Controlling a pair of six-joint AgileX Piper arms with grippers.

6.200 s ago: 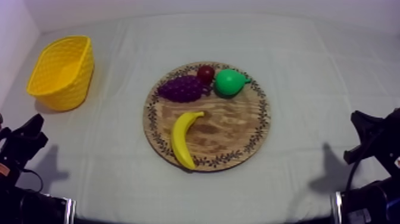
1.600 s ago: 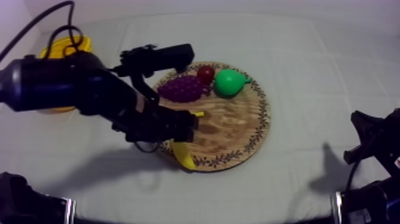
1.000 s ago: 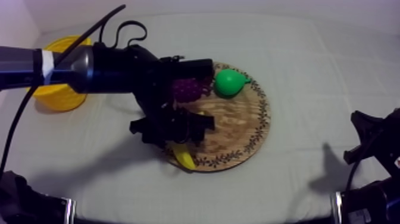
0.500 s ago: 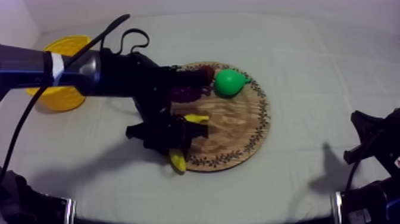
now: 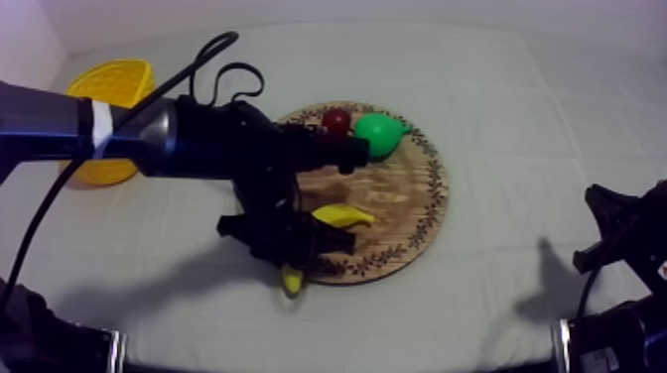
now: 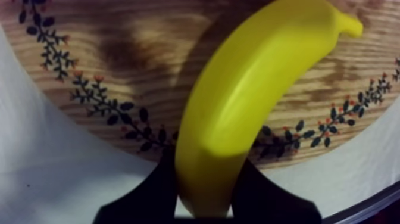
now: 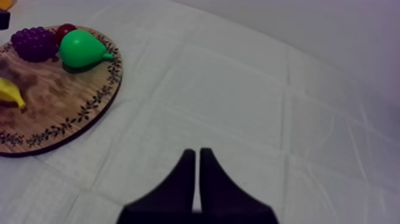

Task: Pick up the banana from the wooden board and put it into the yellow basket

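Left gripper (image 6: 203,182) held banana (image 6: 256,89) clamped at board's (image 6: 119,59) near-left rim; right gripper (image 7: 197,156) sat pinched empty, well right.

Top cam slants down on board (image 5: 397,198); L wrist close-up of it, R wrist farther off

This looks like a robotics lab bench, not a home: a table (image 5: 536,119) under a plain grey-white cloth stands against a bare pale wall (image 5: 20,50), flanked by two black robot arms, the left arm (image 5: 149,139) and the right arm (image 5: 620,243). On it sit staged props, plastic toy fruit such as a green pear (image 5: 377,134) on a round wooden board (image 5: 397,198), and a yellow basket (image 5: 107,81).
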